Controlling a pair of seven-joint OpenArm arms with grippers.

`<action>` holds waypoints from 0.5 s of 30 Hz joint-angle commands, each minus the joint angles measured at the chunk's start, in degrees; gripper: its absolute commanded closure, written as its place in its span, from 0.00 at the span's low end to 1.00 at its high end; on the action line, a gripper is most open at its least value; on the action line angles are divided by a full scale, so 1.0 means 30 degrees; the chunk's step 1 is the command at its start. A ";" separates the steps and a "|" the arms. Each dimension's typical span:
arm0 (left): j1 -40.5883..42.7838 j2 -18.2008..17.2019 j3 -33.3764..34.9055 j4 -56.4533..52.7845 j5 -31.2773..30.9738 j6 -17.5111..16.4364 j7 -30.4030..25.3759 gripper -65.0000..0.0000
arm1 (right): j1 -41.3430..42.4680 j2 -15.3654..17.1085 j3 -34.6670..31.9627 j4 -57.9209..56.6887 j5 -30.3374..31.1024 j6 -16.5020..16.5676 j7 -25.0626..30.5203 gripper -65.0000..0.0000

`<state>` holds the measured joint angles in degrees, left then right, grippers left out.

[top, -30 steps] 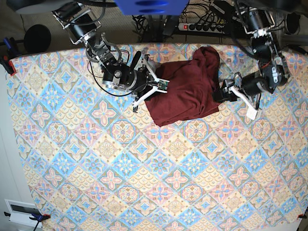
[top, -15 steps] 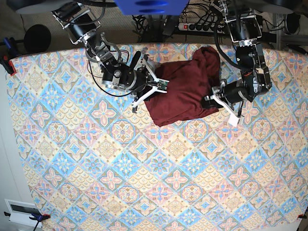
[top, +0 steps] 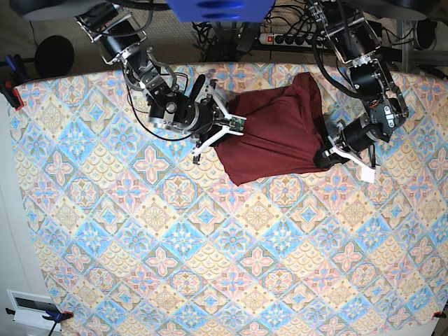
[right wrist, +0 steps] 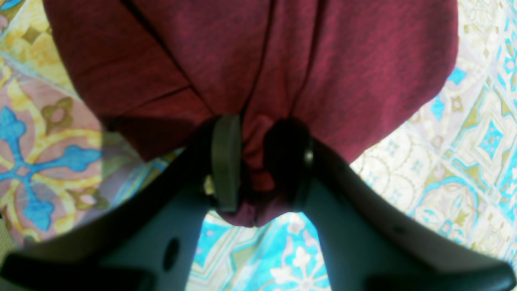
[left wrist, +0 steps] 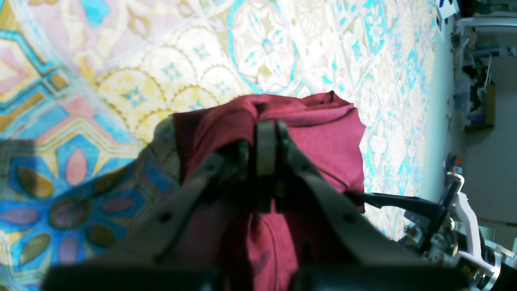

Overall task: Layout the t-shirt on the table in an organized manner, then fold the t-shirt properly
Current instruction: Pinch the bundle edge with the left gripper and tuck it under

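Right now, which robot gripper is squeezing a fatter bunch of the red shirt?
The right gripper: a thick wad of the t-shirt keeps its fingers apart. The left gripper is pinched almost flat on a thin fold.

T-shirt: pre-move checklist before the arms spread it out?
1. Left gripper shut on the t-shirt: ok, cloth pinched between the jaws.
2. Right gripper gripping cloth: ok, a fold sits between its fingers.
3. Grips on opposite sides of the shirt: ok in the base view.
4. Shirt laid flat: not ok, bunched and creased.
5. Bare table in front for spreading: ok.
6. Which shirt parts are held (hem, sleeve): cannot tell.
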<state>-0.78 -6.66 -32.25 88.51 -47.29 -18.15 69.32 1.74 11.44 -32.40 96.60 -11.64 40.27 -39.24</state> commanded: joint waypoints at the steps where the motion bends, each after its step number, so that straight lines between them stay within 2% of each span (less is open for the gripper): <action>1: -0.0313 -0.0199 -0.0078 0.0284 -0.0252 -0.0030 -0.0528 0.99 | 0.0227 0.0039 0.0090 0.0226 -0.0032 -0.0090 -0.0003 0.73; 4: -0.0664 -0.0111 -0.0049 0.0284 0.0246 0.0586 -0.0410 0.93 | 0.0227 0.0039 0.0090 0.0255 -0.0032 -0.0090 -0.0032 0.73; 8: -0.0752 -0.0199 -0.0078 0.0343 -0.0457 0.3135 -0.0410 0.71 | 0.0197 0.0039 0.0061 0.0431 -0.0062 -0.0090 -0.0560 0.73; 9: -0.0723 -0.0228 -0.0107 0.0343 -0.0838 0.3399 -0.0410 0.65 | 0.0168 0.0039 0.0061 0.0490 -0.0062 -0.0090 -0.0706 0.73; 13: -0.0049 -0.1049 -0.0107 0.0636 -0.2479 0.3340 -0.0352 0.47 | -0.1092 0.0069 0.0208 0.1691 -0.0062 -0.0090 -0.0706 0.73; 15: 0.0713 -0.1137 -0.0107 0.1339 -0.3505 0.3340 -0.0352 0.43 | -0.1414 0.0098 0.0266 0.2717 -0.0062 -0.0090 -0.0765 0.73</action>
<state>1.83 -9.82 -32.62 91.44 -56.29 -7.55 68.23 -3.95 11.90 -31.83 103.09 -12.12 40.91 -42.89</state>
